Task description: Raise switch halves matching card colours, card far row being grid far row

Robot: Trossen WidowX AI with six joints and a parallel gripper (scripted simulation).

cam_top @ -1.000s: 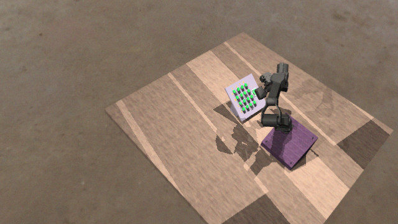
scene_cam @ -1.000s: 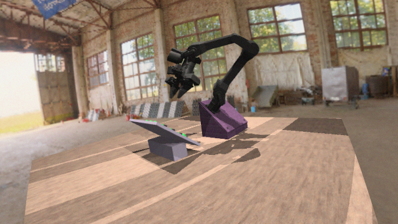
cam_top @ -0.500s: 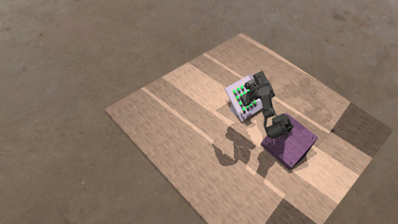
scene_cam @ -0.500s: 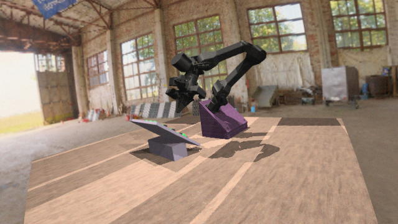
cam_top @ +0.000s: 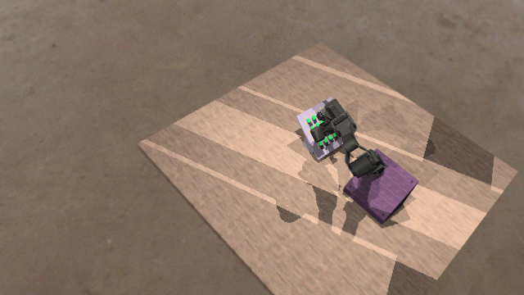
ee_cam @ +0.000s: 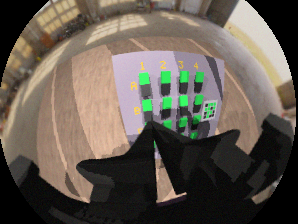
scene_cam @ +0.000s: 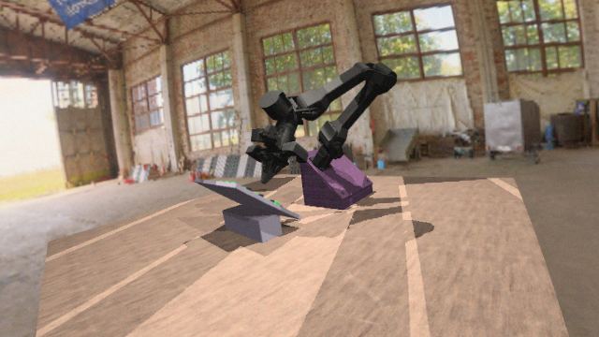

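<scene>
The tilted lavender panel (cam_top: 321,155) (scene_cam: 239,195) (ee_cam: 125,75) bears a grid of green and dark grey switches, with columns 1 to 4 and rows A and B readable. Switch A1 (ee_cam: 144,84) is at the far left corner of the grid in the wrist view. The lower rows are partly or wholly hidden by the fingers. The small card (ee_cam: 209,110) is on the panel's right side; its squares are too small to read surely. My gripper (scene_cam: 266,182) (ee_cam: 150,124) is shut and empty, its tips over the panel, just below switch B1 in the wrist view. Contact cannot be told.
The arm stands on a purple wedge base (cam_top: 389,188) (scene_cam: 328,187), on the near side of the panel. A grey-lavender block (scene_cam: 250,225) supports the panel from below. The wooden table (cam_top: 229,164) (scene_cam: 262,290) carries light stripes and shadows.
</scene>
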